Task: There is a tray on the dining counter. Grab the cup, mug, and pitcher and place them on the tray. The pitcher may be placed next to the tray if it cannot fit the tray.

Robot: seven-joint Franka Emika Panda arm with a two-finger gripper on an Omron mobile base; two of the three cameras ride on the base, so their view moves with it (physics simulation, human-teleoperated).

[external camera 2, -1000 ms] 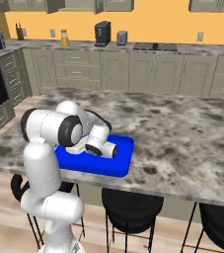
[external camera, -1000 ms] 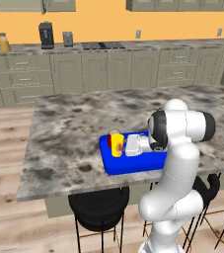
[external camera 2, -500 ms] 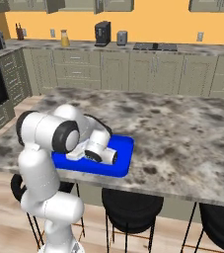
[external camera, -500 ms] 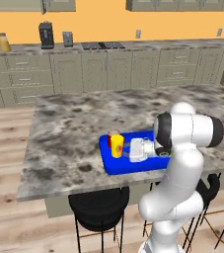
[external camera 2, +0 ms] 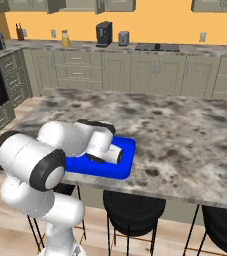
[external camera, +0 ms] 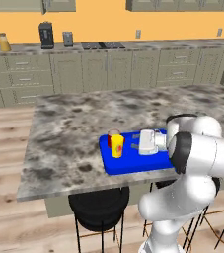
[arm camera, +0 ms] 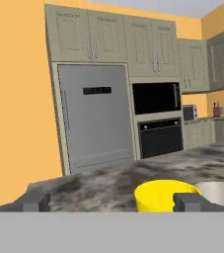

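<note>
The blue tray (external camera: 133, 163) is lying near the front edge of the dining counter (external camera: 74, 128). The yellow cup (external camera: 117, 146) is standing upright at the tray's left end, with the red mug (external camera: 110, 137) just behind it, almost touching. The gripper (external camera: 133, 144) is hovering over the middle of the tray, its fingers (arm camera: 190, 201) spread wide apart and holding nothing, pointing at the cup. The pitcher (external camera: 4, 42) is sitting far off on the back kitchen counter (external camera: 29, 49).
</note>
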